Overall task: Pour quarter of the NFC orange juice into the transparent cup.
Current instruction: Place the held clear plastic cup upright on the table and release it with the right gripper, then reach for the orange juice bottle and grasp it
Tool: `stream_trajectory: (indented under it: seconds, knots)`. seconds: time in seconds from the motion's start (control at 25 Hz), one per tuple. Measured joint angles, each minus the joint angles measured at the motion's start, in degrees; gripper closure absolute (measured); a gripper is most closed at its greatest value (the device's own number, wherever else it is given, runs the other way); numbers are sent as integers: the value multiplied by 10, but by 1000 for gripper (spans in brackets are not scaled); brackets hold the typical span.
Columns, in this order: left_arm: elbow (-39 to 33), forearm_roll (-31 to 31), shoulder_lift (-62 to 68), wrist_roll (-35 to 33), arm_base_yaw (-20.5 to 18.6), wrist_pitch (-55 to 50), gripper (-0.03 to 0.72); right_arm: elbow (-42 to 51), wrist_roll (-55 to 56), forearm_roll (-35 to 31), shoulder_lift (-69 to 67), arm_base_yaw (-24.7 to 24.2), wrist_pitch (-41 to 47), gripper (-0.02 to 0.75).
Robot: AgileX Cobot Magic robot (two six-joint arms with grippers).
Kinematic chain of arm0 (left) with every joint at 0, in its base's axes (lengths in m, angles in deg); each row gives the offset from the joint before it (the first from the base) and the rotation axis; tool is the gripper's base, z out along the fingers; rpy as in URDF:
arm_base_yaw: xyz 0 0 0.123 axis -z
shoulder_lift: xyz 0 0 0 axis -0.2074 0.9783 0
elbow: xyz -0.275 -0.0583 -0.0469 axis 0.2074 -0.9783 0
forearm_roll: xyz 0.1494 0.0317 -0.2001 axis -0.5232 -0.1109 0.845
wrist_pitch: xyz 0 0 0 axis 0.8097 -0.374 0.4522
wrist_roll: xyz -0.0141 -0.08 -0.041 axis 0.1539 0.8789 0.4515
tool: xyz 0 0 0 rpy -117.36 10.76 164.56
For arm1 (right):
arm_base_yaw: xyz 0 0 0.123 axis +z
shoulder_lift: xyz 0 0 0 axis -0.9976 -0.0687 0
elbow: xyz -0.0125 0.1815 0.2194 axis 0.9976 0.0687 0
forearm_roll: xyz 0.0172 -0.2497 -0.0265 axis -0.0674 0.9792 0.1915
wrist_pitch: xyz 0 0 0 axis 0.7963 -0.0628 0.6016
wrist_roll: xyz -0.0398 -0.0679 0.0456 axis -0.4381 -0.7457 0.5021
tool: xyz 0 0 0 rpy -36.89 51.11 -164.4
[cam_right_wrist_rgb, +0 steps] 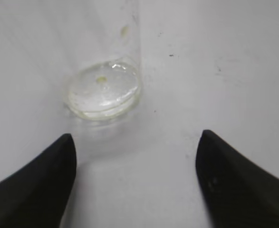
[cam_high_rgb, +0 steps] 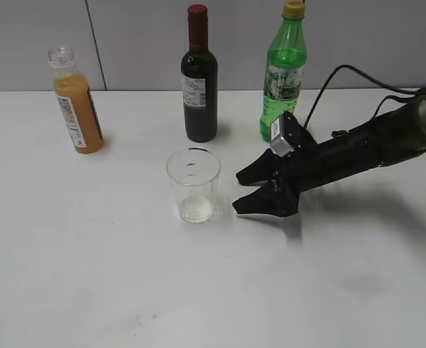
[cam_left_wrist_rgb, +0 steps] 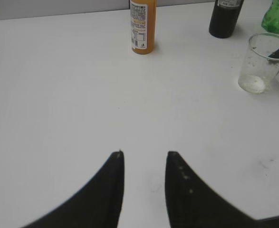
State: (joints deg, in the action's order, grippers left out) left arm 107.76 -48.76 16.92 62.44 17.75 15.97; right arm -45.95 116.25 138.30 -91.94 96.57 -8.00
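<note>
**Exterior view: right claw lining up on the cup**

We've got the right gripper (cam_high_rgb: 243,191) spread wide beside the transparent cup (cam_high_rgb: 193,185) mid-desk, probably to steady it. NFC orange juice (cam_high_rgb: 77,101) waits uncapped near the far-left edge; our left gripper (cam_left_wrist_rgb: 144,154) hovers parted, empty.

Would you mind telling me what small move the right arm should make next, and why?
Probably ease the right gripper forward around the transparent cup and close: its fingers are open, the cup stands just ahead, and the NFC orange juice stands untouched.
</note>
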Motion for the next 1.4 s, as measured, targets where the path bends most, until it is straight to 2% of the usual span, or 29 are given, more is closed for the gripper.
stream_trajectory:
  seconds: [0.2,0.44,0.6,0.8,0.92,1.24,1.4]
  knots:
    - [0,0,0,0,0,0,452,13,75,27,52,-11,29,146]
    - [0,0,0,0,0,0,452,15,84,-89,133,-12,30,146]
    - [0,0,0,0,0,0,452,15,116,-116,195,-12,78,146]
    - [0,0,0,0,0,0,452,16,196,-126,258,-12,261,146]
    - [0,0,0,0,0,0,452,16,233,-165,288,-12,384,146]
    - [0,0,0,0,0,0,452,16,241,-337,379,-23,689,146]
    - [0,0,0,0,0,0,452,16,131,-477,411,-25,790,146]
